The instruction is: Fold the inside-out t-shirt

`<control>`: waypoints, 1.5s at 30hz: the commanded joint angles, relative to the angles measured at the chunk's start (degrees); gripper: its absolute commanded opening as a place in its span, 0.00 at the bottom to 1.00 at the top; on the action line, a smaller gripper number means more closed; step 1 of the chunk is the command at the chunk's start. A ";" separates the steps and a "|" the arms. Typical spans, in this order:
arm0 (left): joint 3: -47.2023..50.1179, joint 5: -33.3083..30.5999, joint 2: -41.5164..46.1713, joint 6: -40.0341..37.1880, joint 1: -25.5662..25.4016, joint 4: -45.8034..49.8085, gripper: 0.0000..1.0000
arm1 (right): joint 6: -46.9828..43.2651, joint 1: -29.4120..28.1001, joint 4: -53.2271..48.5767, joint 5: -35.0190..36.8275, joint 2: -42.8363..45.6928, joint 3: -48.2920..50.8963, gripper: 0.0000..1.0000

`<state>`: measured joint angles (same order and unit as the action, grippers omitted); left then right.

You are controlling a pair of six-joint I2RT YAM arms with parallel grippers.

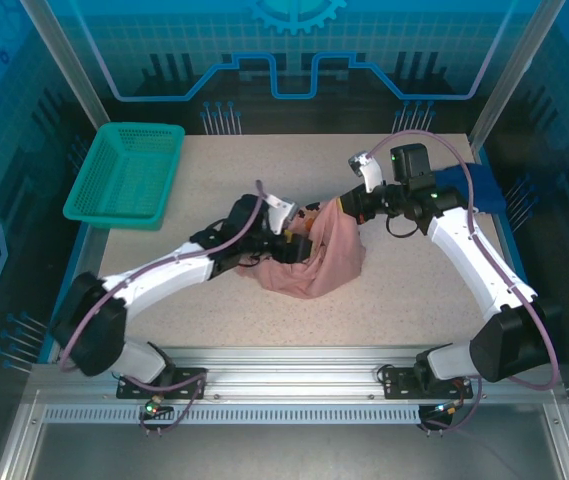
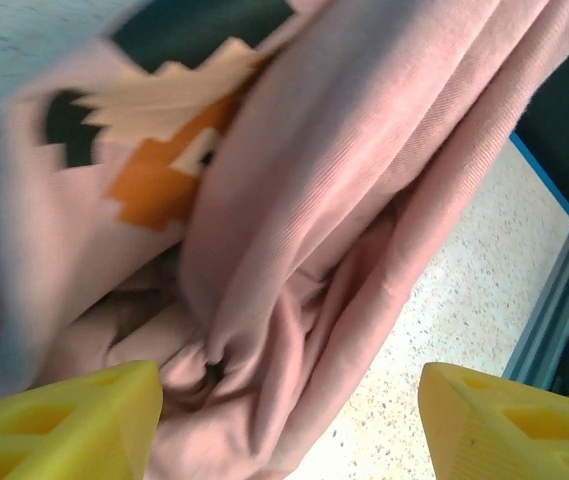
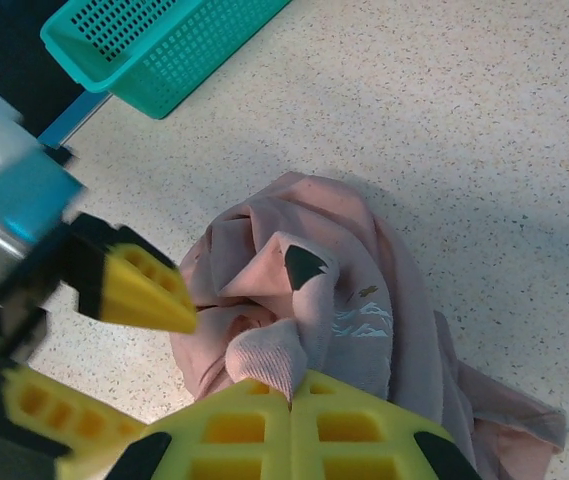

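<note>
right end effector [image 3: 292, 400] pinches the t-shirt [image 1: 324, 260]; left end effector [image 2: 284, 420] gapes over the t-shirt.

We can read no words, numbers or brand names anywhere; the t-shirt [image 2: 384, 180] bears a print [image 2: 164, 130] of cream, orange and dark blocks without letters; in the right wrist view a small white line drawing [image 3: 362, 322] like peaks sits on the t-shirt beside a dark patch; the back wall [image 1: 414, 50], well beyond the t-shirt, carries a gear emblem [image 1: 297, 12], unlettered.
</note>
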<state>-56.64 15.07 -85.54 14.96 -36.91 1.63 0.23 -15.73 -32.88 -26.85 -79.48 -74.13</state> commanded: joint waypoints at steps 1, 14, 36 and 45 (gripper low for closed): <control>-6.00 3.43 -6.24 -2.83 -0.34 -2.19 0.65 | 1.27 -0.51 1.24 -2.48 1.28 -1.13 0.00; -17.57 6.22 6.92 5.63 9.71 -9.12 0.00 | 3.45 -2.87 0.53 20.09 4.28 -15.67 0.00; -5.19 9.69 20.32 -15.20 1.30 7.19 0.00 | 5.23 -5.81 2.57 24.38 6.22 -9.66 0.00; 6.02 9.46 10.68 -9.65 -16.80 6.59 0.34 | 14.25 -6.04 -4.74 28.37 14.53 15.45 0.00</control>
<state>-50.22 22.81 -74.67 4.29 -52.60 7.11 10.02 -22.26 -34.30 -2.90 -67.61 -62.61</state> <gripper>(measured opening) 0.305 0.046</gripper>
